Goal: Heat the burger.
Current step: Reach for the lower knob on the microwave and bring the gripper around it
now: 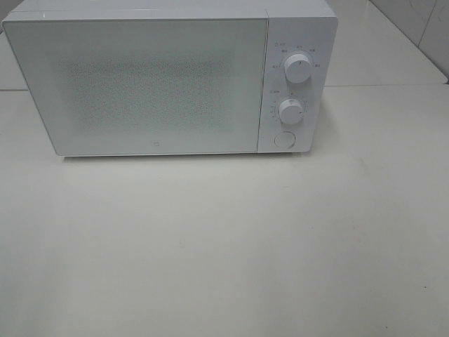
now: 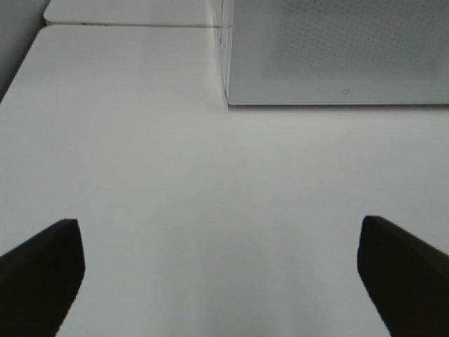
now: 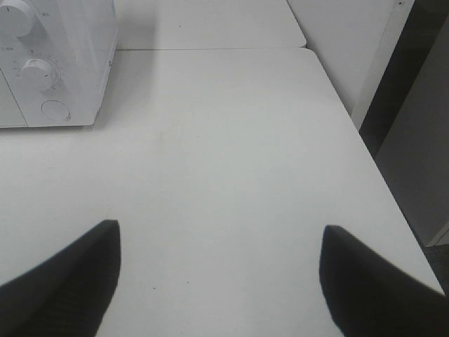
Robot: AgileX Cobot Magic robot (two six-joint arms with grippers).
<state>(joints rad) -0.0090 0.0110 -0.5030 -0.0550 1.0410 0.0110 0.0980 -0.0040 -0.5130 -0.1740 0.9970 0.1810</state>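
The burger is out of view in every frame. A white microwave (image 1: pixel 168 77) stands at the back of the white table (image 1: pixel 224 246) with its door shut, and the frosted door hides its inside. My left gripper (image 2: pixel 217 281) is open over bare table, short of the microwave's front left corner (image 2: pixel 228 98). My right gripper (image 3: pixel 221 281) is open too, with nothing between its dark fingers (image 3: pixel 63 288), to the right of the microwave's control panel (image 3: pixel 42 70). Neither gripper shows in the exterior high view.
The microwave has two knobs (image 1: pixel 298 70) (image 1: pixel 290 111) and a round button (image 1: pixel 284 139) on its right panel. The table's right edge (image 3: pixel 365 147) drops off beside a dark gap and a white wall. A seam (image 3: pixel 210 48) divides the table from another one behind.
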